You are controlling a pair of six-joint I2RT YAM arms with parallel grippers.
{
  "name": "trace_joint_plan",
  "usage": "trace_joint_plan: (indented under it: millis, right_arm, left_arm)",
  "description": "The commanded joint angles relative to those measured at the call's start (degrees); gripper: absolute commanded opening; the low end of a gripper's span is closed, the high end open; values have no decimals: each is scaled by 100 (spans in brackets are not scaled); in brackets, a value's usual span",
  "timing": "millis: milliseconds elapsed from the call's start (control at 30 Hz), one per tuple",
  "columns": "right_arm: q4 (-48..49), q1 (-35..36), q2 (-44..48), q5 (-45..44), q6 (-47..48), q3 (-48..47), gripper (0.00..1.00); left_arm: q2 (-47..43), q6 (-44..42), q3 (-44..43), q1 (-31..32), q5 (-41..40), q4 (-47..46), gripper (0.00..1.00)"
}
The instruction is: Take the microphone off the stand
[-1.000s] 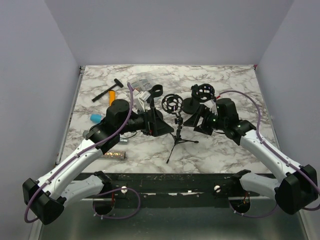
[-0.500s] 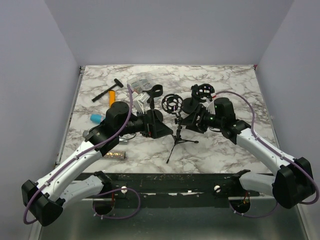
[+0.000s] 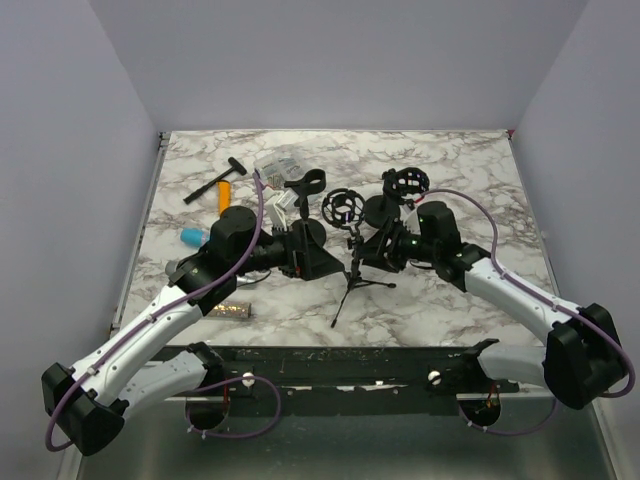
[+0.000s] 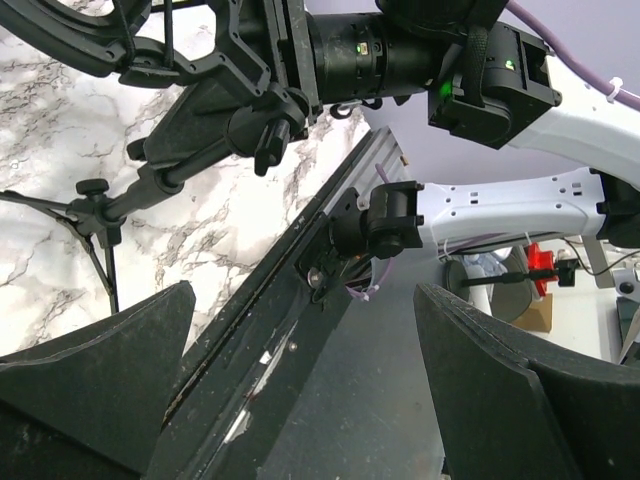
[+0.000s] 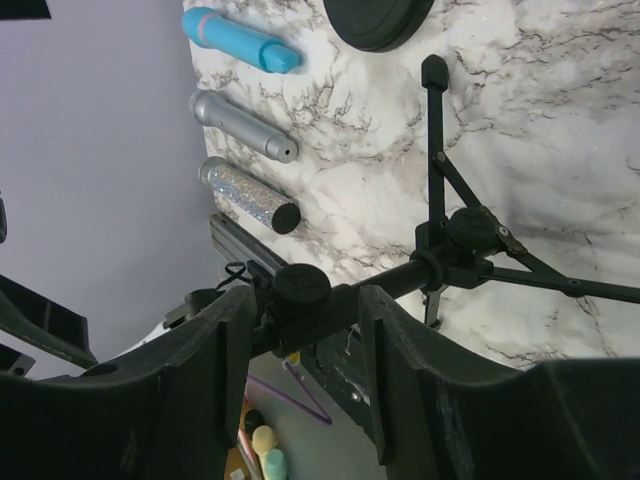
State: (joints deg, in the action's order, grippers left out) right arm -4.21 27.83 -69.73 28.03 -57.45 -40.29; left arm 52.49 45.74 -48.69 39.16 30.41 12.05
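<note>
A black tripod stand (image 3: 355, 272) stands mid-table with a round shock mount (image 3: 343, 207) on top. I cannot tell whether a microphone sits in the mount. My right gripper (image 3: 368, 252) is open, and its fingers straddle the stand's pole (image 5: 395, 280) at a clamp knob (image 5: 300, 290), with a gap on the right side. The right gripper (image 5: 303, 308) holds nothing firmly. My left gripper (image 3: 322, 262) is wide open and empty just left of the pole. In the left wrist view the left gripper (image 4: 310, 400) points past the stand (image 4: 150, 180) at the table's near edge.
A second shock mount (image 3: 405, 185) on a round base and a clip stand (image 3: 305, 183) stand behind the tripod. A blue microphone (image 3: 190, 236), a silver one (image 5: 240, 125) and a glittery one (image 3: 228, 311) lie at the left. A hammer (image 3: 215, 182) and a clear bag (image 3: 280, 163) lie at the back left.
My right gripper has moved left, up to the tripod's pole, and now straddles it. My left arm has shifted slightly; its gripper stays open beside the stand.
</note>
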Motion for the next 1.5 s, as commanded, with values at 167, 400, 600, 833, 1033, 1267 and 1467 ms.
trace_joint_plan:
  millis: [167,400,600,833,1033,1267,1467]
  right_arm:
    - [-136,442,-64,-980,-177,-278,51]
    - [-229,437,-66,-1097,-127,-365,41]
    - [-80,442,-22,-1042,-145,-172,22]
    - [1704,418,35,-454,-515,940,1]
    - [1904,416,232,-504,-486,1141,11]
    - [-163,421,445,-1144,-3,117,49]
    - [-490,442,333,-1075,-185,-132,49]
  left_arm:
    - [-205,-28,38,58,-153,50,93]
    - [-318,-65,96,64,-229,140,93]
    - [-305,-40,105,59,-211,111,93]
    - [-382,-30,114,61,-220,167,93]
    - [-514,-16,155,66,-267,245,93]
    - [-617,61,258,66,-266,155,93]
    - [-705,76,320,66,-270,130,93]
